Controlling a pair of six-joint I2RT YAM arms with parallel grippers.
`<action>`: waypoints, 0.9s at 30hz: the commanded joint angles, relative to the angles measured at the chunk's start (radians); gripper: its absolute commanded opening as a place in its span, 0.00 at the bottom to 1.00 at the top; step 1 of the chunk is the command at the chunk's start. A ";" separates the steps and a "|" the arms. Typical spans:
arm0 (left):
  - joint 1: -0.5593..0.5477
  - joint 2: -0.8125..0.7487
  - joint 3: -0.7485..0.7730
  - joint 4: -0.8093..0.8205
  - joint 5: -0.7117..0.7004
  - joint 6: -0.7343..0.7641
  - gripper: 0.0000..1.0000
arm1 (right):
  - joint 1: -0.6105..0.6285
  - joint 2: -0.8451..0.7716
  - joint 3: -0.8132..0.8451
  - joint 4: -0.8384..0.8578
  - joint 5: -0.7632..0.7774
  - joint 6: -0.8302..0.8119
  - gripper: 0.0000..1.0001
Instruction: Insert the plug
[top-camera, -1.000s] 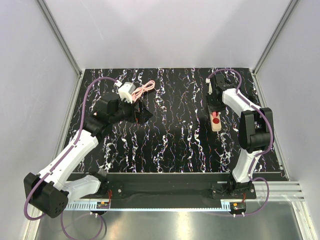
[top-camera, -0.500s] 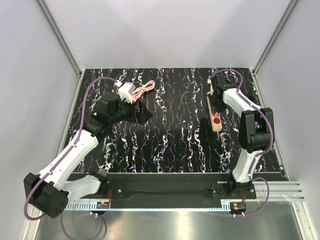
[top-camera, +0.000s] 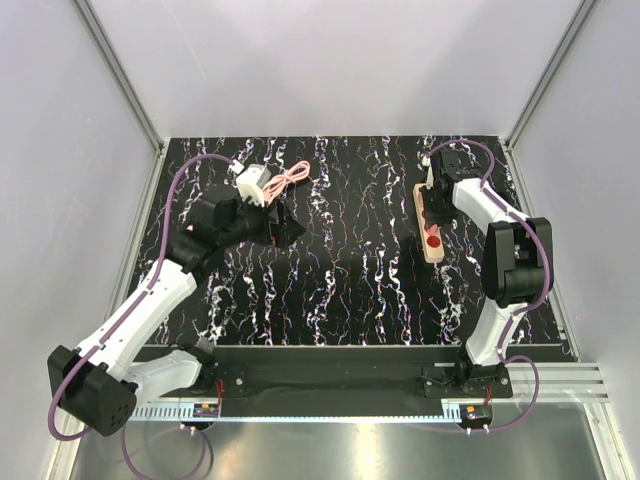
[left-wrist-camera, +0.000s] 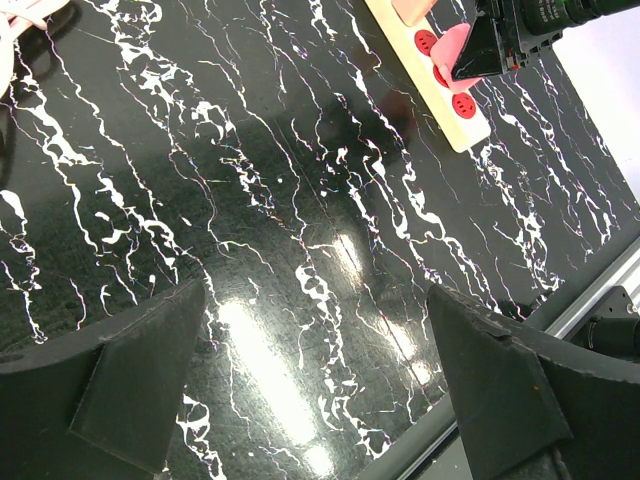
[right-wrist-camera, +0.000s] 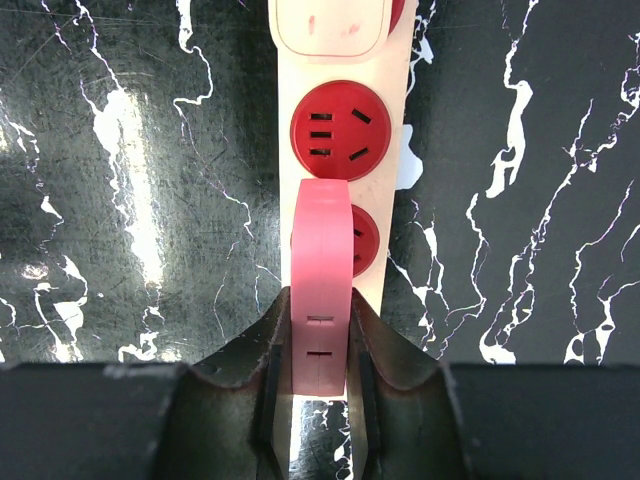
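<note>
The plug (right-wrist-camera: 320, 270), a pink rounded block seen edge-on, sits between the fingers of my right gripper (right-wrist-camera: 320, 298), which is shut on it. It hangs over the cream power strip (right-wrist-camera: 385, 200), just short of a red socket (right-wrist-camera: 340, 130) and partly covering a second one; whether it touches the strip I cannot tell. In the left wrist view the plug (left-wrist-camera: 450, 50) shows in the right gripper (left-wrist-camera: 490, 45) above the strip (left-wrist-camera: 470, 125). My left gripper (left-wrist-camera: 312, 300) stands wide open over bare tabletop, far to the left (top-camera: 285, 228) of the strip (top-camera: 431, 250).
A pale beige block (right-wrist-camera: 330, 25) sits on the strip beyond the free socket. A white adapter (top-camera: 253, 183) with a coiled pink cable (top-camera: 291, 177) lies behind the left gripper. The black marbled table (top-camera: 350, 280) is walled on three sides.
The right gripper's jaws have narrowed onto the plug, and the right arm has barely moved. The left arm has not moved.
</note>
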 joint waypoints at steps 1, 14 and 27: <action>0.006 -0.025 0.005 0.061 0.011 0.000 0.99 | -0.006 0.086 -0.025 -0.011 -0.031 0.000 0.00; 0.013 -0.019 0.005 0.062 0.012 0.001 0.99 | -0.004 0.030 0.055 -0.057 0.022 -0.023 0.53; 0.015 -0.020 0.002 0.041 -0.133 -0.013 0.99 | 0.005 -0.213 0.084 -0.079 0.003 -0.017 1.00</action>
